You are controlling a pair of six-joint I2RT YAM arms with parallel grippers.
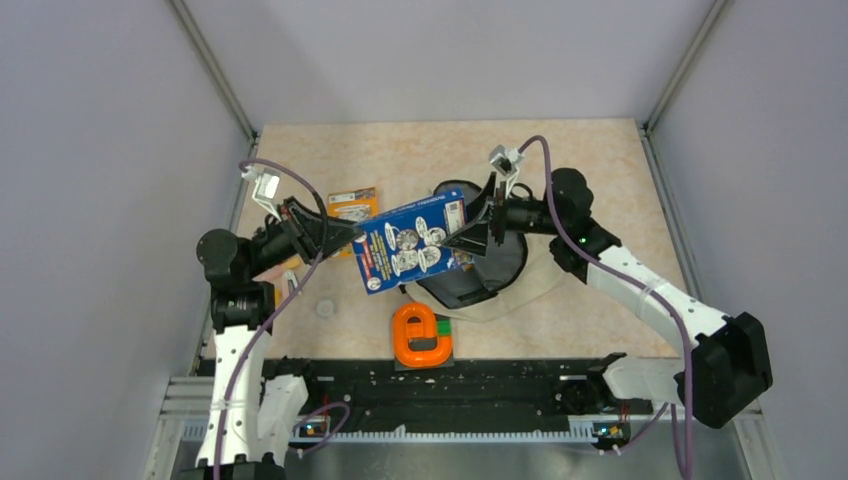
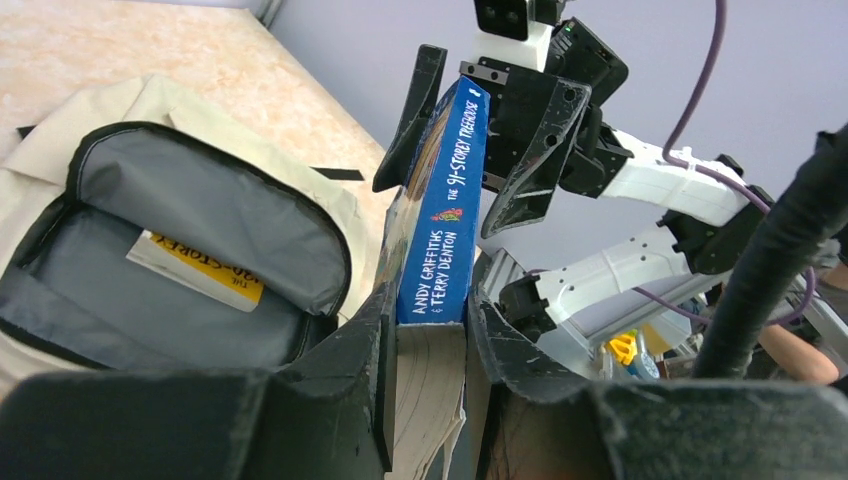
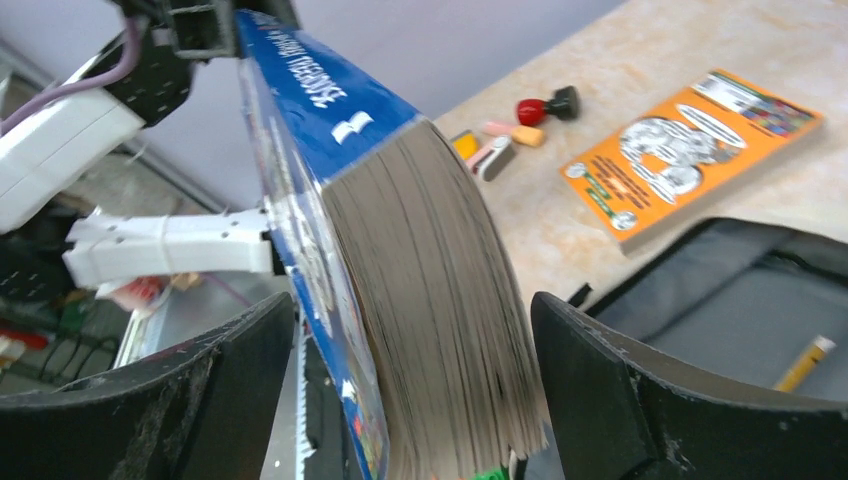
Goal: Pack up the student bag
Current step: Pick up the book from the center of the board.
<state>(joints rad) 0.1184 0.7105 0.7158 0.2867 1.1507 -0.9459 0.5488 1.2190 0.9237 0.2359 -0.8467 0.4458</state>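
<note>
From where I stand, the blue book [image 1: 412, 243] hangs in the air just above the student bag [image 2: 230, 210]. The bag lies open on the table, grey lining showing, with a yellow-covered book [image 2: 195, 272] inside. The left gripper [image 2: 432, 335] is clenched on the end of the blue book that sticks out clear of the bag. The right gripper [image 3: 410, 345] straddles the end over the bag, jaws spread and touching neither cover.

It looks to me like a handover before the book goes in. To do it well, the right jaws should close squarely across covers and pages, not on a corner, before the left lets go. Then the book tips into the mouth without snagging the zipper rim. An orange book [image 1: 352, 205] lies near the bag, on the left arm's side.
</note>
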